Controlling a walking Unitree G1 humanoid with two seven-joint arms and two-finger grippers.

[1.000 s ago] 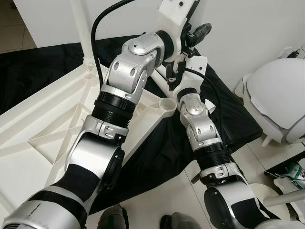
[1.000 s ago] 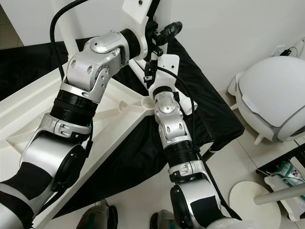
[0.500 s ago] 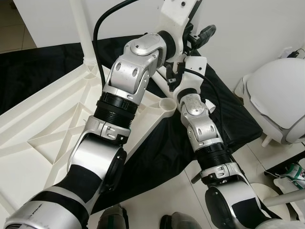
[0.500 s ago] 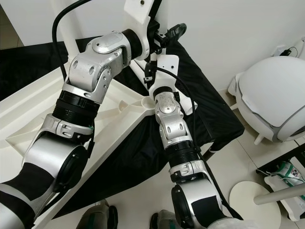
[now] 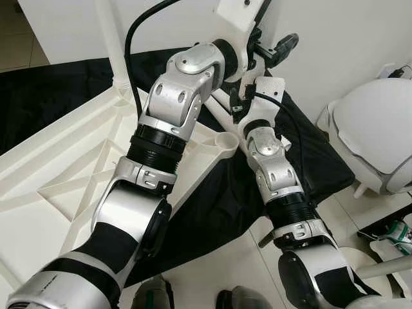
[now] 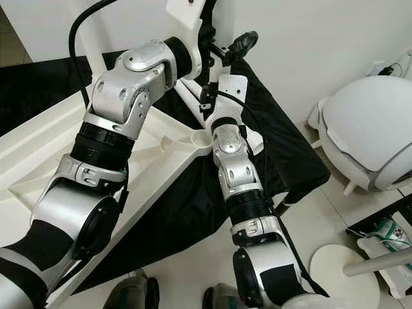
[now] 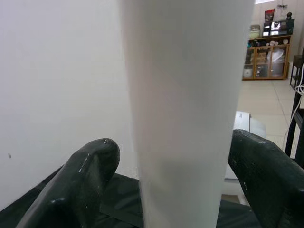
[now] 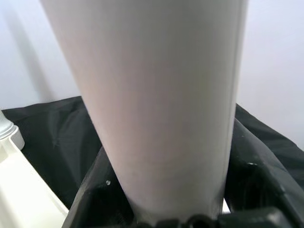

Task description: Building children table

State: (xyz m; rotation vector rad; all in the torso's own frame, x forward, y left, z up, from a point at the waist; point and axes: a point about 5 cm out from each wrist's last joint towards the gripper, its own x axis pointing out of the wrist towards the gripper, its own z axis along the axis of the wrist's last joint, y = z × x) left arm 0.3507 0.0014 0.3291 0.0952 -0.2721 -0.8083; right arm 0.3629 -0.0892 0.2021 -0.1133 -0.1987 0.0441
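Your left gripper (image 7: 175,156) has its two black fingers (image 7: 80,185) open on either side of the white table leg (image 7: 183,104), and your right gripper (image 8: 166,190) grips the same leg from its own side. Both silver arms reach up and forward, elbows bent, meeting above the round corner socket (image 5: 224,140) of the upturned white tabletop (image 5: 58,174), which lies on a black cloth (image 5: 302,161).

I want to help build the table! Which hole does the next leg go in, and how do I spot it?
Find the big white tabletop lying upside down on the black cloth. Follow its ribbed edge to the corner nearest the right arm: the round socket sits there. Unlike the far corner, where a white leg already stands, this cup looks open and empty.
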